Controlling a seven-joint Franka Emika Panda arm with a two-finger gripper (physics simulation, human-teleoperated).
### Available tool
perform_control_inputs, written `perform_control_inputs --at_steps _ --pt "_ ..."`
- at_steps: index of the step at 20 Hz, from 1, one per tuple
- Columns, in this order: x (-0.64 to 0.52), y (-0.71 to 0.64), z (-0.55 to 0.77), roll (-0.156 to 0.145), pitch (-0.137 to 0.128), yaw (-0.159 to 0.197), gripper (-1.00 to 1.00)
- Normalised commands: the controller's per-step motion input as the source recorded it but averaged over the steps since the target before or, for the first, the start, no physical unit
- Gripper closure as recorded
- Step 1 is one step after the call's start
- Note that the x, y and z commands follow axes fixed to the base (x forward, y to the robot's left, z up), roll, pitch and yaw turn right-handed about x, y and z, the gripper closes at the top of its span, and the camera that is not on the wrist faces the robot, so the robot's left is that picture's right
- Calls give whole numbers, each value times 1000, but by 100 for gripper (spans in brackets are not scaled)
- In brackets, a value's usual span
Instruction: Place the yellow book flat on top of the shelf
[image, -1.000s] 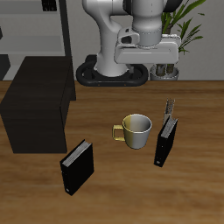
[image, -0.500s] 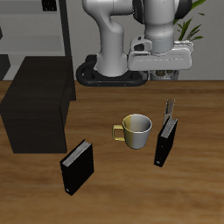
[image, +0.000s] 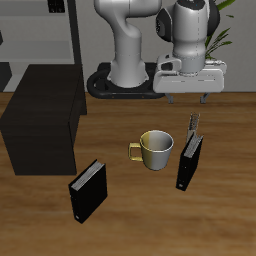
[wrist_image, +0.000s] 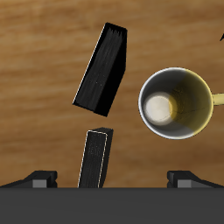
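While the claw (image: 190, 98) hangs over the back part of the tabletop (image: 120, 215), in front of the robot base, its two fingers stand wide apart and grip nothing. In the wrist view you see both fingertips (wrist_image: 39, 179) far from each other, with the claw (wrist_image: 112, 178) open above the wood.

The yellow book (image: 193, 124) stands upright on the tabletop, thin edge up, almost straight below the claw. From the wrist you see it (wrist_image: 96, 157) end-on as a narrow slab with a pale rim. It touches or nearly touches the black book (image: 187, 160) standing just in front of it, toward the front edge. I cannot tell which. In the wrist view the black book (wrist_image: 105, 70) sits at a slant to it.

The mug (image: 155, 150) stands upright beside those two books, near the tabletop's middle, with its handle pointing away from them. The wrist view looks straight down into the mug (wrist_image: 175, 105). Its inner wall, bottom, rim and handle show.

A second black book (image: 88, 190) stands close to the front edge, well apart from the others. The shelf (image: 40, 120) sits at the tabletop's side edge, well apart from the yellow book, with the mug between them.
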Motion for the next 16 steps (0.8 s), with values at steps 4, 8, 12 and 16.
perform_control_inputs --at_steps 4,8,12,16 --pt "1 34 -336 1 -8 -25 -100" --pt "14 82 -353 -4 1 6 -100" --pt "3 102 -272 0 24 7 -100" --pt "-17 107 -296 1 48 39 -100"
